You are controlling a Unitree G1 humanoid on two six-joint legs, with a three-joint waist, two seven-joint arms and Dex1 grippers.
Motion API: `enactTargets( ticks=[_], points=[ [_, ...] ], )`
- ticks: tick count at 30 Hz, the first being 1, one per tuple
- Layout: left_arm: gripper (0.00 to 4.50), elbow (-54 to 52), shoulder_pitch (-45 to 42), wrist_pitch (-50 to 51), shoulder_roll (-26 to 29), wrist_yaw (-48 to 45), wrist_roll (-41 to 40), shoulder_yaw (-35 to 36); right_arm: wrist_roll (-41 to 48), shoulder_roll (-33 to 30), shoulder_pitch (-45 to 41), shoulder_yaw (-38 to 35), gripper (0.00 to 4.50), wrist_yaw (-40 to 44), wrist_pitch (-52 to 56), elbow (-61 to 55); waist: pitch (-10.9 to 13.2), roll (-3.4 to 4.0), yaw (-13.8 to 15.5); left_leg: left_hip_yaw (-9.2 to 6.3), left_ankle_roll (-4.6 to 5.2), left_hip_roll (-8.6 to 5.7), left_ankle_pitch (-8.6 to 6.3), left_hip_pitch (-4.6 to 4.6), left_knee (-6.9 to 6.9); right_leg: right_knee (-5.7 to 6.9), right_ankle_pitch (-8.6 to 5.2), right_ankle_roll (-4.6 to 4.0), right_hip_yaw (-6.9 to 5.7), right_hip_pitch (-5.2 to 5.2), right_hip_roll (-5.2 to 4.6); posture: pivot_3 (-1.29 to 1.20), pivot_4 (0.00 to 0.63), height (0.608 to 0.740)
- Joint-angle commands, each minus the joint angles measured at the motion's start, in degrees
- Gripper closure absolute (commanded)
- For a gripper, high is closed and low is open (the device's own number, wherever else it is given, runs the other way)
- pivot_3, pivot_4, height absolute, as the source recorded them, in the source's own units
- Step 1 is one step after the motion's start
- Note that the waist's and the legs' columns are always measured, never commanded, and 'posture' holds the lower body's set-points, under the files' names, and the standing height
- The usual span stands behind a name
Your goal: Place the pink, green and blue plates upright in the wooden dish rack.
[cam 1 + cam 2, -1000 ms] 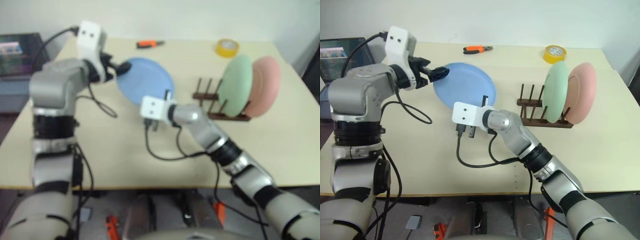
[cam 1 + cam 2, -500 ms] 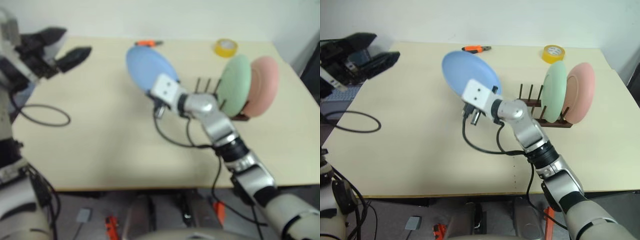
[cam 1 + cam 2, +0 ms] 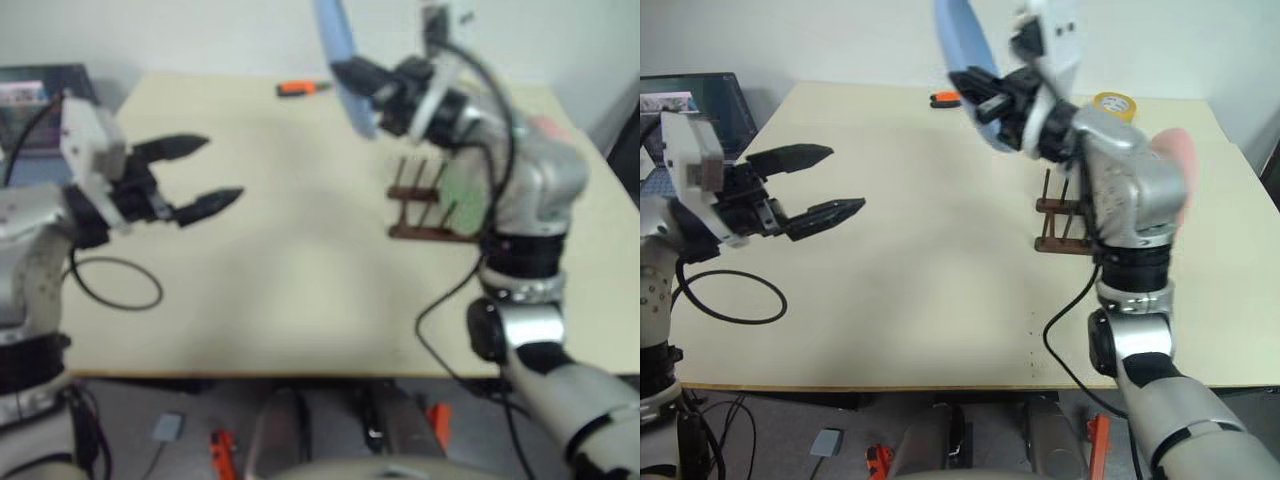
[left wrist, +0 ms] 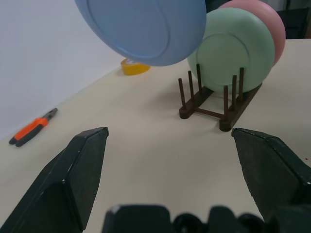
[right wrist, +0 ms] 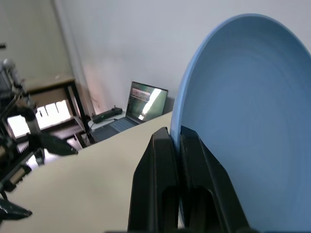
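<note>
Blue plate held aloft over the table, with two plates already racked.

The beige table (image 3: pixel 940 280) carries the wooden dish rack (image 4: pixel 218 104) on its right side, where the green plate (image 4: pixel 233 53) and the pink plate (image 4: pixel 272 19) stand upright between the pegs, pink just behind green. The blue plate (image 3: pixel 962 50) is raised edge-on above the table, near the rack's free pegs, its rim clamped between the closed fingers of the right gripper (image 5: pixel 174 145). The left gripper (image 3: pixel 820 185) hangs over the table's left side, jaws spread wide and holding nothing. Yellow tape roll (image 4: pixel 135 67) and orange pliers (image 4: pixel 31 127) lie at the far edge.
</note>
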Motion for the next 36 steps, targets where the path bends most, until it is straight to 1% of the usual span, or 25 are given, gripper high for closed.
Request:
enactTargets(
  ticks=[1, 3, 8, 19, 26, 36],
  points=[
    [0.02, -1.12, -2.31, -1.19, 0.32, 0.21, -0.85, -0.56, 5.40, -2.33, -1.72, -3.82, 4.50, -1.87, 4.96, -3.24, 0.00, 0.00, -0.08, 0.00, 0.00, 0.04, 0.00, 0.00, -0.01, -0.01, 0.00, 0.01, 0.00, 0.00, 0.05, 0.00, 0.150, 0.740],
    [0.02, -0.70, -2.62, -1.33, 0.10, 0.37, -0.60, -1.36, 7.01, -3.01, -1.05, -4.56, 4.50, -3.26, 7.03, -4.09, 0.01, 0.01, -0.27, 0.01, 0.00, 0.09, 0.00, 0.01, -0.08, -0.01, 0.10, 0.23, 0.00, -0.03, 0.13, 0.00, 0.150, 0.740],
    [0.02, -0.16, -2.94, -1.42, -0.22, 0.92, 0.01, -2.96, 9.37, -3.94, 0.94, -5.00, 4.50, -6.63, 10.10, -6.52, 0.01, 0.01, -0.62, -0.02, 0.01, 0.24, 0.00, 0.04, -0.27, -0.01, -0.05, 0.39, 0.05, -0.09, 0.35, 0.00, 0.150, 0.740],
    [0.02, 0.45, -2.82, -1.33, -0.39, 1.74, 0.57, -4.49, 12.84, -5.15, 5.66, -7.94, 4.50, -13.78, 13.08, -10.51, 0.00, 0.01, -0.61, 0.02, 0.01, 0.23, 0.00, 0.04, -0.32, -0.06, -0.09, 0.43, 0.08, -0.10, 0.56, 0.00, 0.150, 0.740],
    [0.02, 0.85, -2.98, -1.40, -0.66, 1.76, 0.64, -5.05, 15.93, -5.18, 7.80, -10.24, 4.50, -16.76, 15.24, -12.64, 0.01, 0.01, -0.61, 0.00, 0.01, 0.25, 0.00, 0.04, -0.34, -0.07, -0.09, 0.43, 0.08, -0.10, 0.60, 0.00, 0.150, 0.740],
    [0.02, 1.78, -3.58, -1.80, -1.22, 1.55, 0.94, -6.05, 19.94, -5.18, 9.69, -11.49, 4.50, -19.32, 16.19, -13.39, 0.01, 0.01, -0.61, -0.01, 0.01, 0.27, 0.00, 0.04, -0.37, -0.11, -0.09, 0.43, 0.09, -0.10, 0.63, 0.00, 0.150, 0.740]
  ],
)
